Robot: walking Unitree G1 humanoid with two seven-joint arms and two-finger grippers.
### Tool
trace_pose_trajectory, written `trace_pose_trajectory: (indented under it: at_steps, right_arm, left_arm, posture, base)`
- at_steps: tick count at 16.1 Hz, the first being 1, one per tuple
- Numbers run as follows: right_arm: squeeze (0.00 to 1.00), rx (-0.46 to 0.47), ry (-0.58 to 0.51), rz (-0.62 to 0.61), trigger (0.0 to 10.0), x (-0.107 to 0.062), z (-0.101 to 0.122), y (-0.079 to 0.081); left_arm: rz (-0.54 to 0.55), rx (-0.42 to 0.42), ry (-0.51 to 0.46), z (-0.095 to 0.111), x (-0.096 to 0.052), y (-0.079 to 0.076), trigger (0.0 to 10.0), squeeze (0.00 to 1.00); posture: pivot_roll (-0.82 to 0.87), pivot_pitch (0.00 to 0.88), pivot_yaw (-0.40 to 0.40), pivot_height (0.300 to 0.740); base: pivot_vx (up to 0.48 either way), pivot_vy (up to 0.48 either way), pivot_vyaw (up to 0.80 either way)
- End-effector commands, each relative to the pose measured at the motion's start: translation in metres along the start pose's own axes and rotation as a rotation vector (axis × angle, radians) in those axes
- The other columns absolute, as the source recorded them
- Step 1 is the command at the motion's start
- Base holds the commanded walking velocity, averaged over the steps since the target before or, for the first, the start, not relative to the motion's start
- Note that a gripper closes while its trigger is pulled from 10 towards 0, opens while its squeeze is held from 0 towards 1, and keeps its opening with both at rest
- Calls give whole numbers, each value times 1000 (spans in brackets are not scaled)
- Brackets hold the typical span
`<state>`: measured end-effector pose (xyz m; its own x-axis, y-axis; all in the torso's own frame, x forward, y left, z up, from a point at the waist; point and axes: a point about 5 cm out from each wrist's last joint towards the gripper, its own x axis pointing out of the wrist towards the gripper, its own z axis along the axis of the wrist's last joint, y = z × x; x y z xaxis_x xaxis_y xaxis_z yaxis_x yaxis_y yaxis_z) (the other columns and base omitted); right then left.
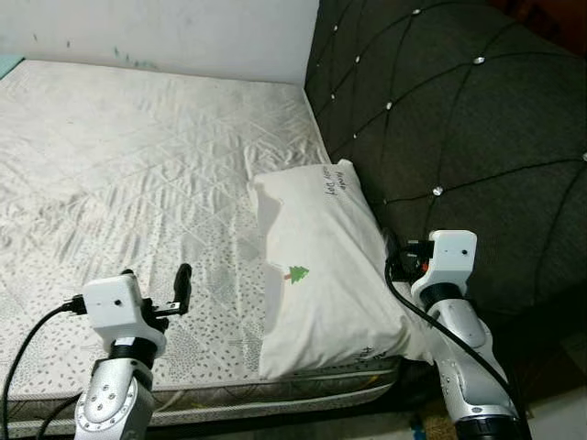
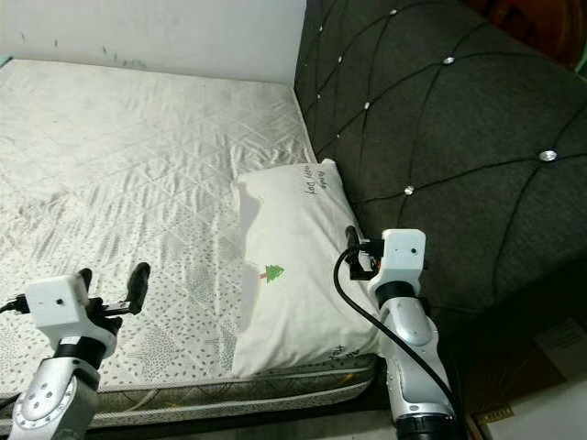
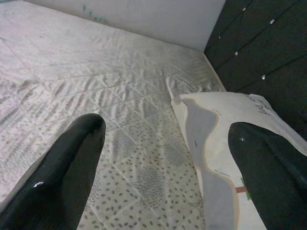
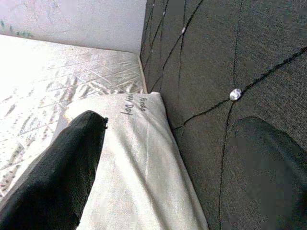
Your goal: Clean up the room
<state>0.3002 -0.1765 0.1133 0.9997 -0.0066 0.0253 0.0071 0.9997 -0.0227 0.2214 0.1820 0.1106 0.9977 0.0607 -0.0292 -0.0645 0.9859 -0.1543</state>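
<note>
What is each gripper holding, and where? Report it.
Nothing. Left gripper open over the mattress; right gripper open beside the pillow, not gripping it.

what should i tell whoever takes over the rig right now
Left pincer: open, holding nothing, over the mattress near its front edge, left of the pillow.
Right pincer: open, holding nothing, at the pillow's right side, beside the headboard.
Pillow: lies flat on the mattress along the headboard, its near end at the front edge.
Done: pillow is on the bed; mattress otherwise bare.
Left: cannot tell from here; possibly squaring up the pillow.
</note>
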Motion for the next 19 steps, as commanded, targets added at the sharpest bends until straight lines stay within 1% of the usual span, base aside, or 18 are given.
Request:
trace_pose_trajectory:
  at_steps: [1,2,4,7,11,16,18,19]
  right_arm:
    - [0,-15,5,-8,10000,1,-1,-6]
    - [0,-19,4,-3,10000,2,0,-7]
    - [0,-28,-7,-17,10000,9,5,-13]
    - [0,-44,-8,3,10000,9,5,-13]
    - [0,-52,-4,-4,10000,9,3,-17]
    - [0,-61,4,9,10000,8,1,-17]
    - [0,-51,9,19,10000,9,1,-15]
    - [0,-28,11,58,10000,11,1,-8]
  left_arm:
    - [-17,-6,20,-3,1,-3,10000,0]
    - [-16,-7,21,-3,1,-3,10000,0]
    - [-15,-7,20,-3,2,-3,10000,0]
    - [-12,-6,20,-3,3,-3,10000,0]
    - [-13,-3,23,-3,3,-3,10000,0]
    - [-17,-1,26,-3,3,-3,10000,0]
    - [-17,1,27,-3,2,-3,10000,0]
    - [-19,0,27,-4,3,-4,10000,0]
  posture:
    - [-10,110,-101,740]
    - [-10,110,-101,740]
    - [-13,112,-103,740]
    - [-9,111,-104,740]
    - [-12,113,-103,740]
    - [-12,115,-103,740]
    - [-9,111,-105,740]
    - [-6,110,-106,740]
  base:
    - [0,345,0]
    - [0,341,0]
    - [0,349,0]
    - [0,369,0]
    - [0,411,0]
    - [0,406,0]
    - [0,411,0]
    - [0,416,0]
